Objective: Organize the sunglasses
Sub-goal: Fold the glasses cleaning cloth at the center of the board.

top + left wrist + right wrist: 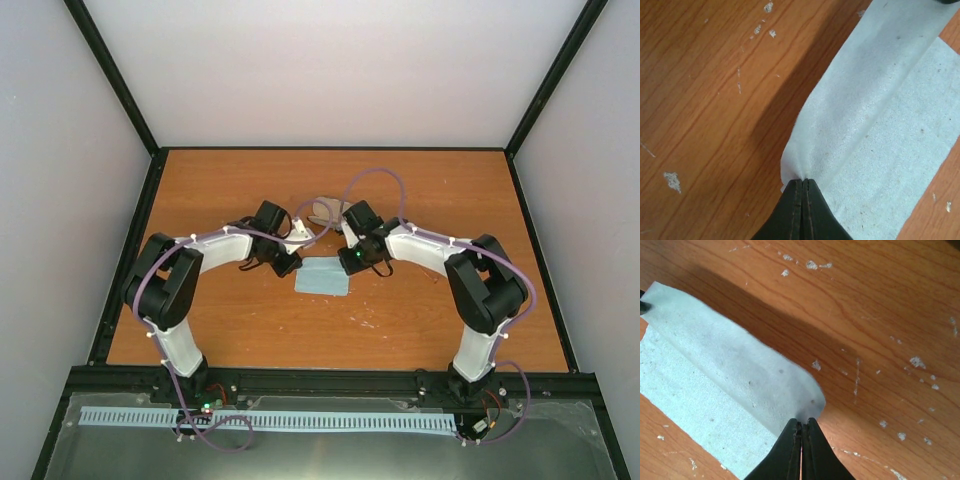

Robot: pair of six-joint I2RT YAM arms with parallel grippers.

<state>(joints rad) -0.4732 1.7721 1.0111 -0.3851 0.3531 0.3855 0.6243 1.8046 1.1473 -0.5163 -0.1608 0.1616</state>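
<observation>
Your left arm (172, 285) and right arm (487, 288) each rise from the base, bend at the elbow and reach inward toward the middle, wrists angled down. Your left gripper (802, 184) has its jaws pressed together, pinching one corner of the cloth (875, 125). Your right gripper (801, 426) is clamped the same way on another corner.

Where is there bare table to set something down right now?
Bare table: the far strip along the back wall, and the near strip between the blue cloth and the front rail. Crowded in the middle: left hand and right hand each pinch a cloth corner, cables looping just behind.
</observation>
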